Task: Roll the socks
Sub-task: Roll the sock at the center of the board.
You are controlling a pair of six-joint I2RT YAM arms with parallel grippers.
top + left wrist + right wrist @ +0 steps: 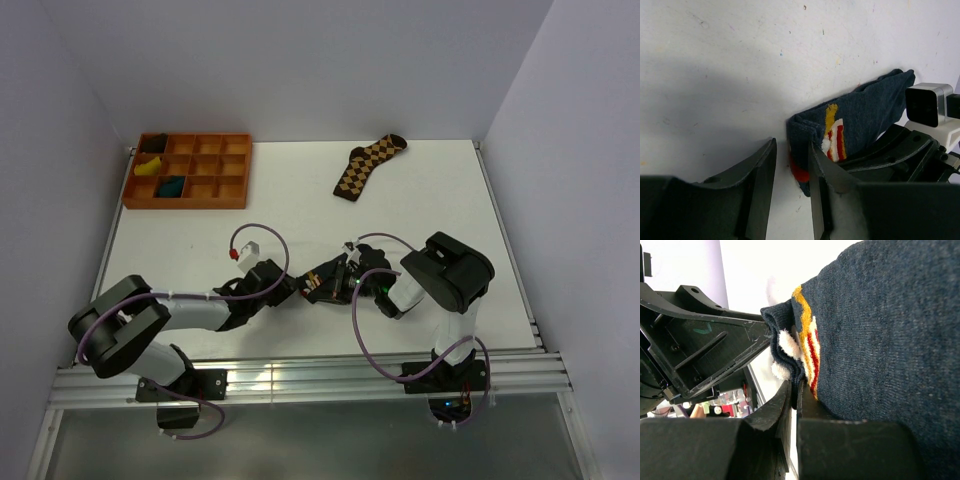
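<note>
Table [300, 215] comes first: white, with the orange tray [187, 205] at its far left, and you can place everything else from that tray. Level with the tray and well to its right lies a brown argyle sock [368, 166], untouched. Toward the arm bases from the tray, and to its right, both arms meet over the dark navy sock [865, 117], which lies folded on the table.

Your right gripper [794, 396] is clamped tight on a folded edge of that sock, just beside the cartoon patch [809, 352]. Your left gripper [792, 152] stands narrowly parted, with one finger against the folded end. As far as its wrist view shows, nothing is pinched between its jaws.

The step in hand looks like starting the roll. Use the right pinch as your anchor. Bring the left jaws fully over the folded end before you close, and take both layers, not just the top one. Then turn the fold over tightly and evenly, low to the table, so the bundle does not spring loose.
</note>
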